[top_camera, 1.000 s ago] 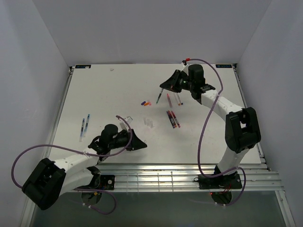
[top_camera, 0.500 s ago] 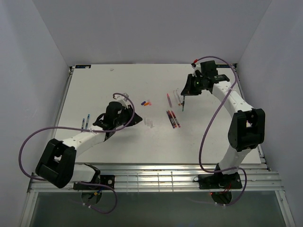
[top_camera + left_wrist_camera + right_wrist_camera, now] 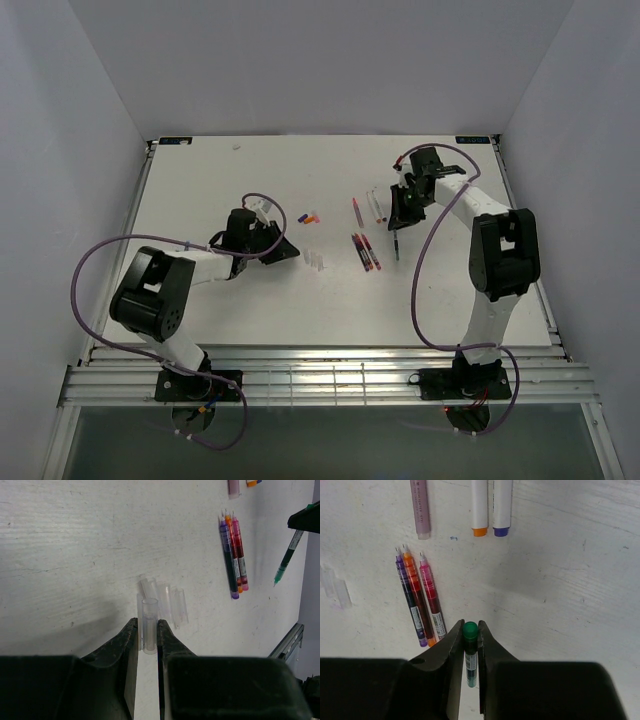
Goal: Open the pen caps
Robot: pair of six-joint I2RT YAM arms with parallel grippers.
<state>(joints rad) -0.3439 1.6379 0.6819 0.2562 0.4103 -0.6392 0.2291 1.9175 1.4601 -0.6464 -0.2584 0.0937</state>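
Two grips: the left gripper pinches a short clear translucent pen cap; the right gripper is clamped on a slim green-barrelled pen with its tip bare.
Cap heap: a cluster of loose clear caps lies on the white table just ahead of the left fingers, slightly to their right.
Pen row: three uncapped pens, purple, orange and pink, lie side by side, near the green pen on its left in the right wrist view.
Axis: the green pen hangs steeply, tip down; the row lies flat.
Nearer arm: right for the row, left for the heap.
Likely next: lay the pen flat, parallel to the row.
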